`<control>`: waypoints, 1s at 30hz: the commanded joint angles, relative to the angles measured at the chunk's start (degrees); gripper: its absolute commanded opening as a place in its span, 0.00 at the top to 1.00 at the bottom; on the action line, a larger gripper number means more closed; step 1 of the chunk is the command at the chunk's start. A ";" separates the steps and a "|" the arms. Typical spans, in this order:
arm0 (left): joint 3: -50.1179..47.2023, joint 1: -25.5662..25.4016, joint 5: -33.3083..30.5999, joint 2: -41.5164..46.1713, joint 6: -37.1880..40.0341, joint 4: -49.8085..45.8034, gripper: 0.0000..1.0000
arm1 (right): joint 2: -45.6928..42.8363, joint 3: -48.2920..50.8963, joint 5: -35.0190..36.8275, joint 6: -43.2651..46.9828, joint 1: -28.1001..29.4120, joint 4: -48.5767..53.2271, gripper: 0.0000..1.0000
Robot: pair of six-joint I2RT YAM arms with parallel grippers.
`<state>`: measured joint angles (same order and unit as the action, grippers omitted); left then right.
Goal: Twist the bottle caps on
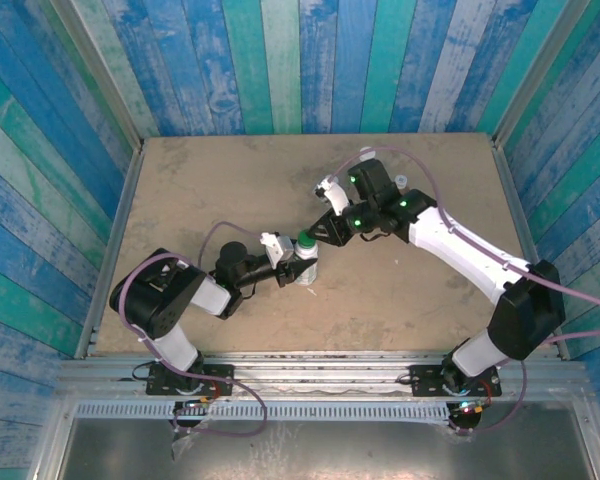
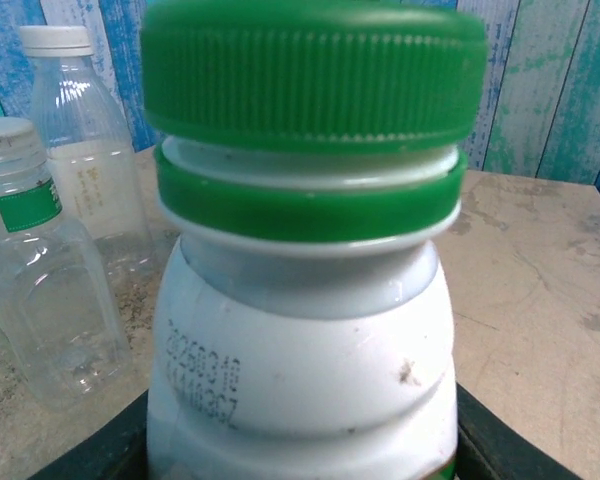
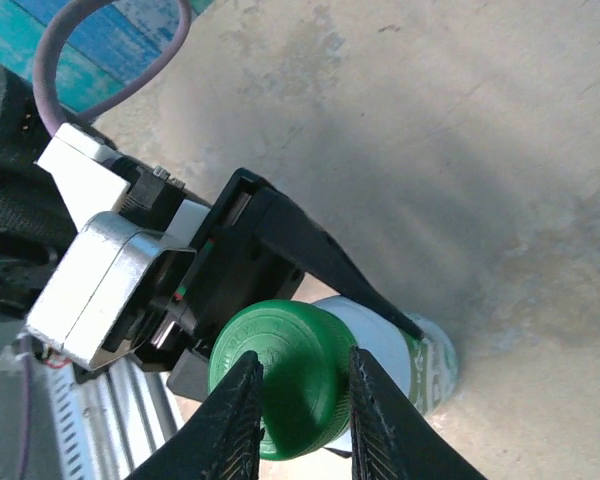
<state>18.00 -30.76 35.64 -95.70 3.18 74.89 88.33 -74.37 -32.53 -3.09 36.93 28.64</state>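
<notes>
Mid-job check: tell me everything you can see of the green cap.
The green cap is round plastic, ribbed around its side, smooth on top. It sits on the neck of the white bottle, with a strip of white neck showing between it and the green ring below, so it looks not fully screwed down. The right gripper reaches toward it from above; contact is unclear. The left gripper holds the bottle.

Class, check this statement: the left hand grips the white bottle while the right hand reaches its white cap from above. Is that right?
Not quite. The cap is green, not white, as the right wrist view shows. The left hand does grip the white bottle, and the right hand reaches that cap from above.
</notes>
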 commanded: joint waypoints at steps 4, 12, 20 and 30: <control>0.20 -0.22 -1.12 1.56 -0.99 -4.58 0.49 | 1.60 1.45 -5.60 -1.67 0.16 7.55 0.76; 0.59 -0.17 -1.98 2.02 -1.51 -5.65 0.49 | -4.06 6.11 -8.00 -3.51 0.50 5.42 0.80; 0.14 -0.17 -0.76 1.35 -1.25 -4.06 0.49 | -8.82 5.31 0.74 -4.53 -0.71 2.18 0.69; -0.15 -0.23 0.44 1.66 -0.46 -3.75 0.49 | 2.59 -4.22 -4.80 -0.22 -1.62 3.93 0.60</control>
<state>18.22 -30.87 35.27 -95.26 1.96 73.84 88.07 -75.96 -34.37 -5.52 35.38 30.39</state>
